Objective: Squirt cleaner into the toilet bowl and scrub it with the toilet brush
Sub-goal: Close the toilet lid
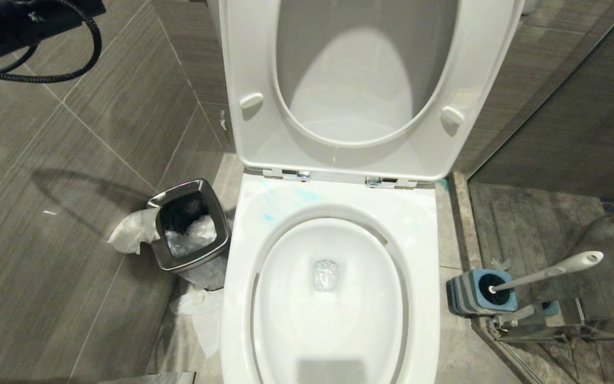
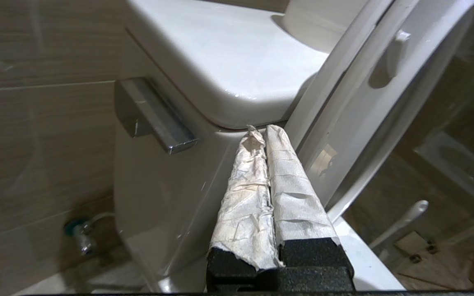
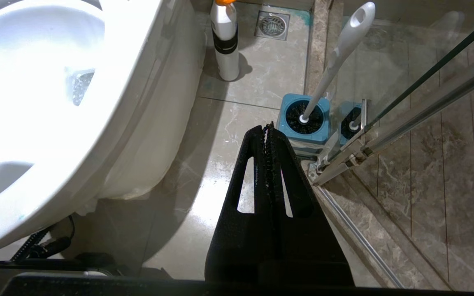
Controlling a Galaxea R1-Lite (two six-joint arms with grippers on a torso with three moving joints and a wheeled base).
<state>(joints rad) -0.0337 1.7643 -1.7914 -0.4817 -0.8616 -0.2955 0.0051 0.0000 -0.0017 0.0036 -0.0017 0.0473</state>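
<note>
White paper tape wraps both fingers of the left end effector (image 2: 268, 131), pressed together and empty, raised level beside the cistern (image 2: 228, 70) near the chrome flush lever (image 2: 154, 119). The right end effector (image 3: 268, 128) hangs low over the floor, black fingers pressed together, empty. Just beyond it the toilet brush (image 3: 335, 53) stands in its blue holder (image 3: 303, 119), handle sticking up beside the glass shower screen (image 3: 426, 82). The toilet bowl (image 1: 333, 298) sits open, seat and lid (image 1: 360, 85) raised; the cleaner (image 1: 285, 200) shows as pale blue smears on the rear rim. A steel bin (image 1: 190, 229) stands left of the bowl on grey tiles (image 1: 46, 266).
</note>
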